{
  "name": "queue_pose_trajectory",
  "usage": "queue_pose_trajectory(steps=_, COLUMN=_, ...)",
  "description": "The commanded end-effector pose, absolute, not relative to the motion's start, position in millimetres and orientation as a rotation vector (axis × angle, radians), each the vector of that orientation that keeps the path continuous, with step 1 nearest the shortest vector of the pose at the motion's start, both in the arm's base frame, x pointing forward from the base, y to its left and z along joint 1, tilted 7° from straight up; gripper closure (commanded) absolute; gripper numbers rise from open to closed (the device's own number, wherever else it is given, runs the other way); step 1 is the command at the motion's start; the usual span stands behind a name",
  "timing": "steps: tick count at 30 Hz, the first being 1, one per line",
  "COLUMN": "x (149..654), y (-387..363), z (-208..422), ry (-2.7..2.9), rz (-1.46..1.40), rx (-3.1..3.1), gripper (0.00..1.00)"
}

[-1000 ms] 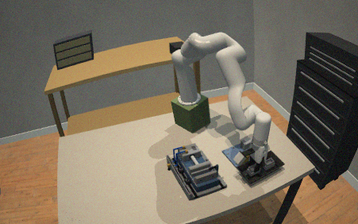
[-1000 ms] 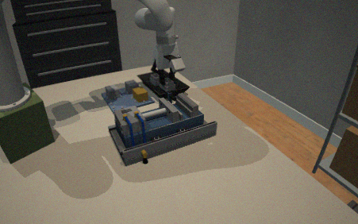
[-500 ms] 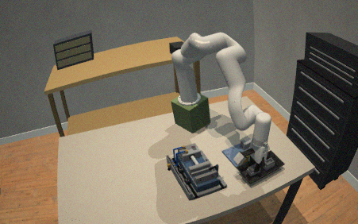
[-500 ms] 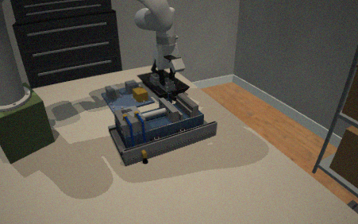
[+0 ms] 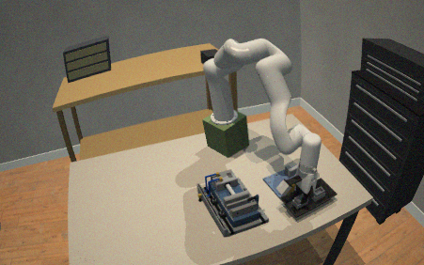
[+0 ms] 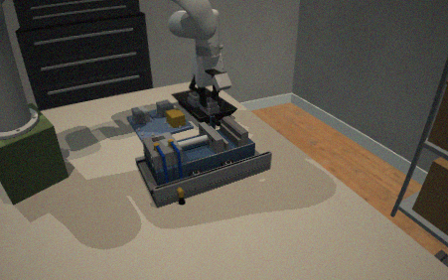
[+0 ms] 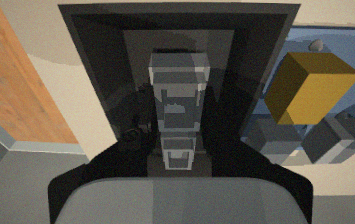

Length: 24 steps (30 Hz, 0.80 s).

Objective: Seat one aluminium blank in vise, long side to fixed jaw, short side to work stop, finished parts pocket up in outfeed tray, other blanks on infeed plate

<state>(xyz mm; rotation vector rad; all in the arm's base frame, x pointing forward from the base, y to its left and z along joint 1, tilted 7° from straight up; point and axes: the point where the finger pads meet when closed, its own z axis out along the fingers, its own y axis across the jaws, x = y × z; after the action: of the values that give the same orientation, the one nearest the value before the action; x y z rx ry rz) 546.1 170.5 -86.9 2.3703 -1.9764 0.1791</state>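
Observation:
My gripper (image 7: 179, 99) is over the black outfeed tray and is shut on a grey finished part (image 7: 178, 97) with a stepped pocket facing up. The part sits low inside the tray's walls; I cannot tell whether it touches the floor. The gripper also shows in the top view (image 5: 301, 188) and in the exterior view (image 6: 205, 96). A brass blank (image 7: 310, 87) and two aluminium blanks (image 7: 273, 140) (image 7: 335, 137) stand on the blue infeed plate (image 6: 154, 124), beside the tray. The vise (image 6: 201, 149) stands open next to the plate, and I see no blank in its gap.
The vise has blue hoses (image 6: 166, 159) at its near end and sits on a grey base (image 6: 209, 181). A green pedestal (image 5: 226, 132) carries the arm. A black tool cabinet (image 5: 395, 127) stands right of the table. The table edge is close beyond the tray.

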Motion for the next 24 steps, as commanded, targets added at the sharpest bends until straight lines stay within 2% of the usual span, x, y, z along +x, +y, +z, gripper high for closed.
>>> queue_pose_trajectory(steps=1, x=547.9, y=171.3, z=-85.6, ry=-1.979, rz=0.183, rx=2.373, gripper=1.00)
queue_pose_trajectory(steps=24, x=548.7, y=170.0, z=-94.6, ry=-1.980, rz=0.183, rx=2.373, gripper=1.00)
